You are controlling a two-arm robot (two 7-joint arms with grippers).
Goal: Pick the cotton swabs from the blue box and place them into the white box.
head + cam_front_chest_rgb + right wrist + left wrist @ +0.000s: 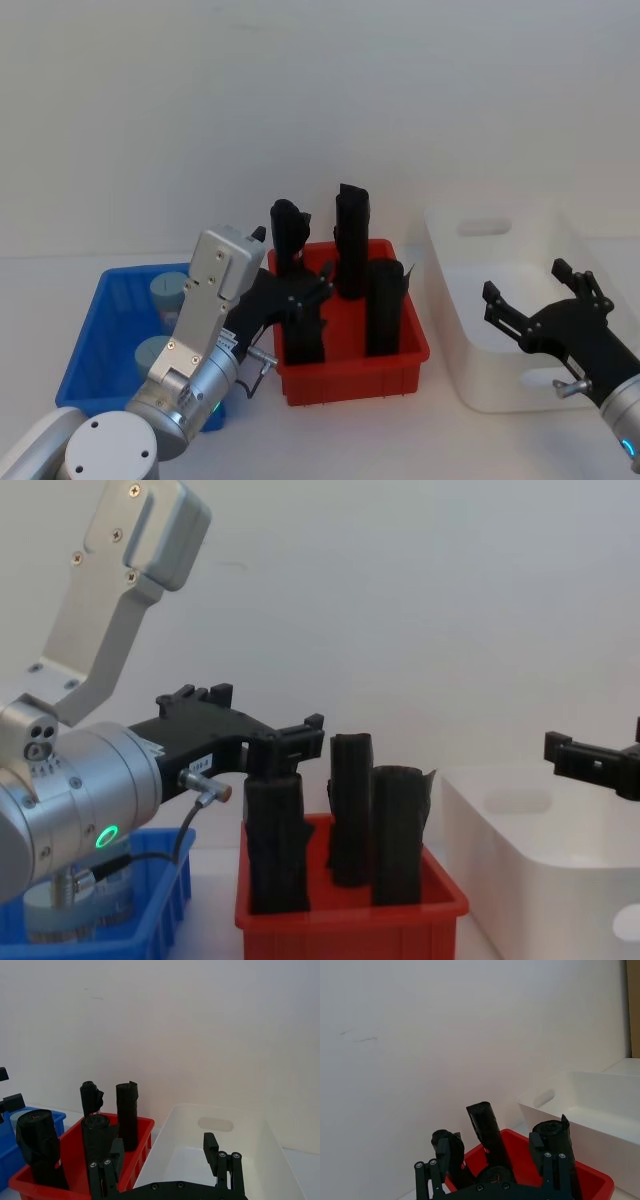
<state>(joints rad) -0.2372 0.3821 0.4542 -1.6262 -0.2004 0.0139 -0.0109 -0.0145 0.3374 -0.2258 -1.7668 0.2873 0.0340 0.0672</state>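
Bright, diffuse light falls evenly, leaving only faint shadow inside the white box (480,382).

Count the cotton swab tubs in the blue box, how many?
2. One tub sits near the blue box's back wall; the other tub is nearer the front. The left arm may hide more.

Our left arm (185,395) comes in from the lower left, its silver wrist (90,790) lit by a small green ring. The left gripper (250,715) points forward and toward the middle — its 2 black fingers (550,1165) spread wide apart. On our right side the right gripper (523,280) reaches forward and slightly inward, held level, its 2 fingers (215,1149) likewise parted.
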